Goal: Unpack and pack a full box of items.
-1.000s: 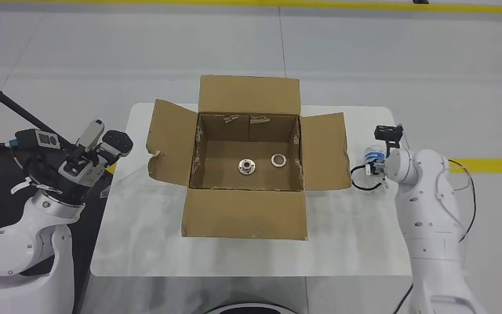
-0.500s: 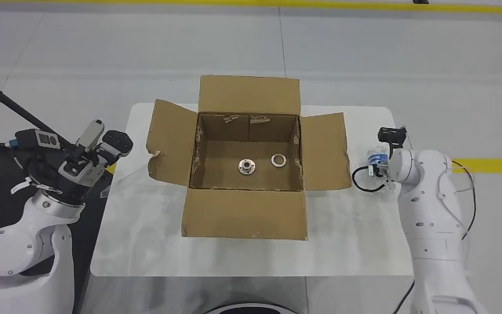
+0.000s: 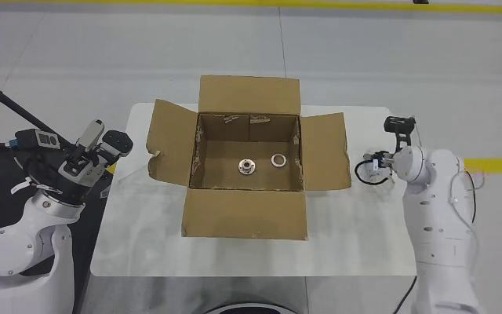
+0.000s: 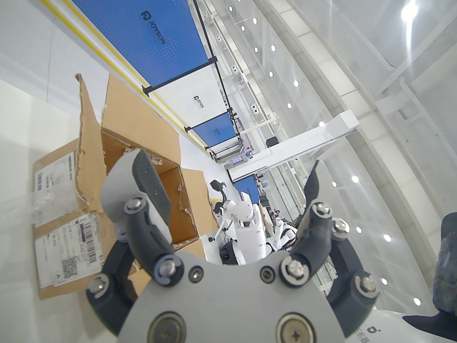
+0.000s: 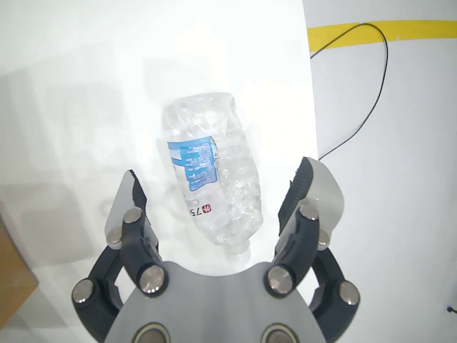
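Right wrist view: a crumpled clear plastic bottle (image 5: 210, 165) lies between wide-spread right fingers (image 5: 132, 194), which could knock it off the white surface (image 5: 214, 37).

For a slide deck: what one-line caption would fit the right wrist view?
Open right end effector poised over a clear water bottle lying on its side on the white table.

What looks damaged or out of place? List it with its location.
The clear bottle lies crumpled on its side near the edge of the table. The left flap of the box has a torn, ragged edge.
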